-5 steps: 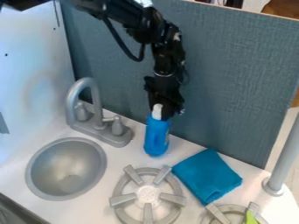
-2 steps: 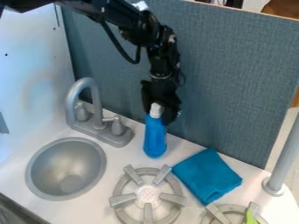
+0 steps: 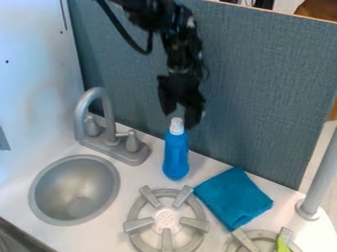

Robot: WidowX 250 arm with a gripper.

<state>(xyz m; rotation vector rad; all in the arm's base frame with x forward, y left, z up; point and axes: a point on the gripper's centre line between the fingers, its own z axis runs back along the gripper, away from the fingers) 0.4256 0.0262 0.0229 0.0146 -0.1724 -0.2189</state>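
Bottle [image 3: 176, 158], blue with white cap, upright on counter [image 3: 136, 178] near back edge, between faucet [image 3: 97, 110] and folded cloth [image 3: 233, 197]; gripper [image 3: 181, 112] fingers apart around cap top, no clamp seen; handling looks mostly done, maybe just gripper clearance left

The jointed black arm [image 3: 180, 54] is showing a pale patch [image 3: 191, 22], a looping black cable [image 3: 141, 52] and a black end effector [image 3: 181, 118].
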